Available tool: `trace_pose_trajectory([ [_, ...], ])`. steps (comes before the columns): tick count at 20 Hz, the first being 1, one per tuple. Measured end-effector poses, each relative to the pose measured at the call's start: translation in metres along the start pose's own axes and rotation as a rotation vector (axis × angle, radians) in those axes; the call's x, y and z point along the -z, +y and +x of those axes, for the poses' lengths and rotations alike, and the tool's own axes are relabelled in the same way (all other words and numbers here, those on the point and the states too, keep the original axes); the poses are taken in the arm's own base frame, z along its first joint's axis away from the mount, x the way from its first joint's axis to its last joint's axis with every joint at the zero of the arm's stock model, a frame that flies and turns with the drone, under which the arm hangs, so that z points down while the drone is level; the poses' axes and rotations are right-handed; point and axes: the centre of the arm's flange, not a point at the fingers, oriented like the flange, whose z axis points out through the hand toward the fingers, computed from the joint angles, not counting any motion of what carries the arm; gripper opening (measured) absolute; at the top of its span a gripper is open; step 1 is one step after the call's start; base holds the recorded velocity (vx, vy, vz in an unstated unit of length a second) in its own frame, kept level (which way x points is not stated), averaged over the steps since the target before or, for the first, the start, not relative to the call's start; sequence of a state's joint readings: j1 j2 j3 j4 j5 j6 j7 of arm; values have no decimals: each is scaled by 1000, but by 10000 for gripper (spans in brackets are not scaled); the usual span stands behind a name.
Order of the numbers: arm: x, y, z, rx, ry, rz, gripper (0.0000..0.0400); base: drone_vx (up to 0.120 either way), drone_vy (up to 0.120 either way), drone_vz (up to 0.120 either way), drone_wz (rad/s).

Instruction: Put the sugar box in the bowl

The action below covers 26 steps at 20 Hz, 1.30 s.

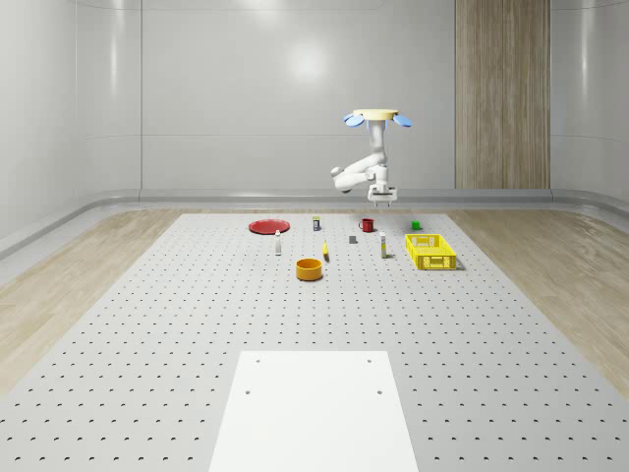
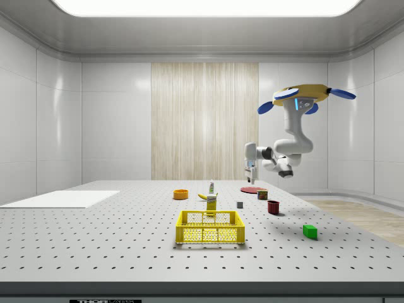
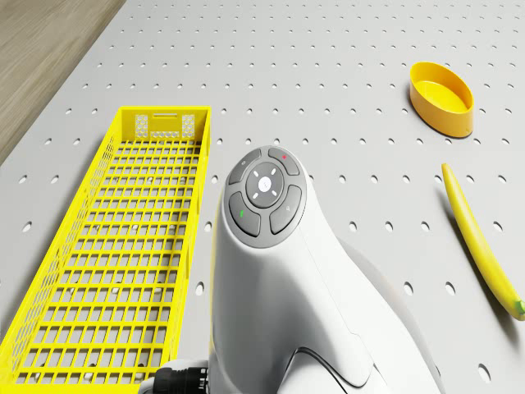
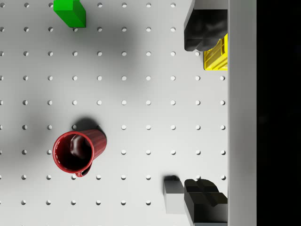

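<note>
- Grey perforated table (image 1: 147,344) is the biggest thing here, everything's sitting on it.
- My drone (image 1: 376,118) is hovering well up over the far part of the table, arm (image 1: 359,169) folded below it.
- Yellow mesh crate (image 1: 432,265) is on the whole-scene view's right, nothing in it as far as I can see from the drone cam.
- Orange bowl (image 1: 310,274) sits nearer the camera, to the whole-scene view's left of the crate, with a banana (image 3: 480,246) lying near it.
- Sugar box (image 1: 381,246) is standing upright on the table just beside the crate, on its left in the whole-scene view, and well apart from the bowl.
- Gripper (image 4: 204,115) hangs in the air pointing down at the table, jaws spread wide with nothing between them.
- Red mug (image 4: 75,151) is upright on the table below the gripper, off to one side of it.
- Little green cube (image 4: 70,12) and a grey cube (image 4: 174,194) are down there too, either side of the mug.
</note>
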<state>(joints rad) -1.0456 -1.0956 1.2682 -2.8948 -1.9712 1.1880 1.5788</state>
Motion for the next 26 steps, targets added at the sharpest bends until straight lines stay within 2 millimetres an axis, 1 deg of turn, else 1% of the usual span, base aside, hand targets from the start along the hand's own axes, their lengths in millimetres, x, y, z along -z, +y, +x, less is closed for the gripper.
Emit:
trace_pose_trajectory([
  [3,0,0,0,0,3,-3,400,120,0,-27,0],
  [9,0,0,0,0,5,-5,400,120,-107,0,0],
  [11,0,-1,-1,0,6,-5,400,120,0,0,0],
  [18,0,-1,-1,0,6,-6,400,120,0,-114,0],
  [19,0,-1,-1,0,6,-6,400,120,0,-80,0],
  [23,0,-1,-1,0,7,-6,400,120,0,0,0],
  [26,0,-1,-1,0,7,-6,400,120,0,-120,0],
])
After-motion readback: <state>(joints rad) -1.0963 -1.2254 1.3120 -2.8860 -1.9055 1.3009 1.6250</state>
